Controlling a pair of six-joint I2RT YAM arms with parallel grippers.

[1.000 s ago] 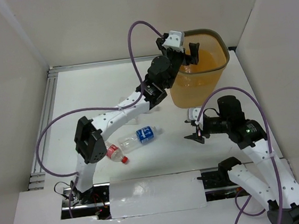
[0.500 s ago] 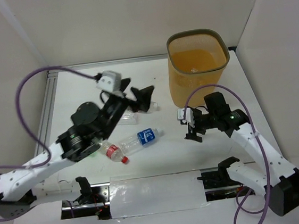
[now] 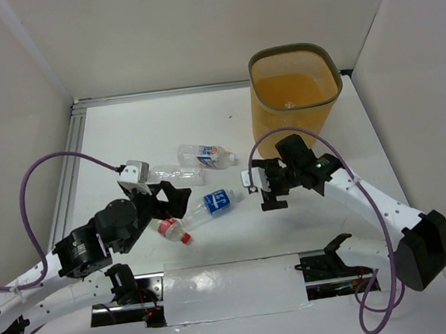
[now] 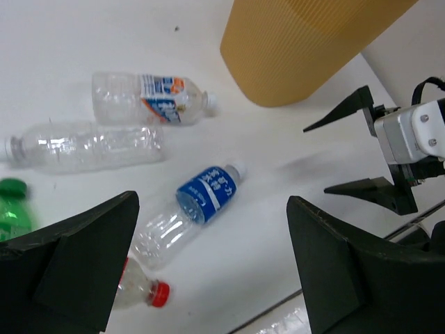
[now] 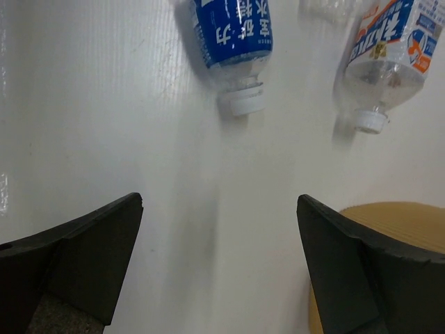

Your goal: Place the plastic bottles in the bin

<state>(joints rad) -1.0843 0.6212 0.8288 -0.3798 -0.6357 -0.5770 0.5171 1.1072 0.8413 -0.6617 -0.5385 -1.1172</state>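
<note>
— Since a second ago both arms have shifted: the left arm has swung off the tall yellow-orange see-through bin and come down low on the near side, and the right arm has reached leftward in front of the bin.

— And the plastic bottles?

— Five lie on the white table, all left of the bin and on its near side, none touching it. Nearest the bin is the clear bottle with a blue, white and orange label, its cap pointing toward the bin. Just beside that, farther from the bin, lies the clear unlabelled bottle. Nearer the arms is the clear bottle with a solid blue label, white cap toward the bin, and close against its base end the clear bottle with a red cap. The green bottle shows only at the edge of the left wrist view, farthest from the bin.

— What about the claws?

— The left gripper is released, jaws spread wide with nothing in them, hovering over the blue-labelled and red-capped bottles. The right gripper is also spread wide and empty, between the bin and the blue-labelled bottle, near its cap but apart from it.
</note>
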